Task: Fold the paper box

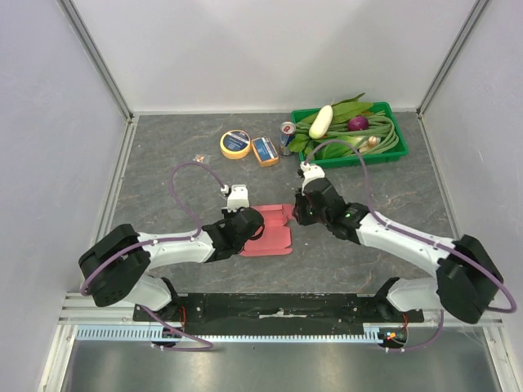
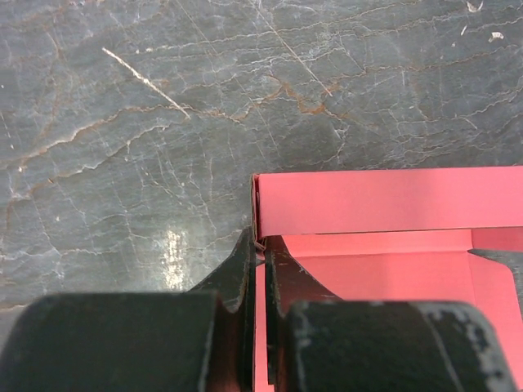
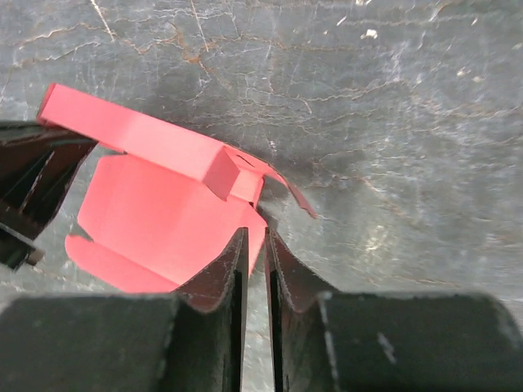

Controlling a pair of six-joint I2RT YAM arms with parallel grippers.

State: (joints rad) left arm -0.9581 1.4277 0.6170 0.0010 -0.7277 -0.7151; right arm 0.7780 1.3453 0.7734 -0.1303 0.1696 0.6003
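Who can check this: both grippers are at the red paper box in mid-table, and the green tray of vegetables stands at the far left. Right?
Not quite. The tray stands at the far right, not the far left; the top view shows it. The rest holds: the left gripper and the right gripper are both at the paper box in mid-table.

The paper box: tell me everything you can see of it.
The paper box is thin pink-red card, half folded: one long wall stands upright with a folded end, while the base and a notched flap lie flat. It sits on the grey table, near its middle. The left tool pinches one wall's end; the right tool is near the opposite end, holding nothing.
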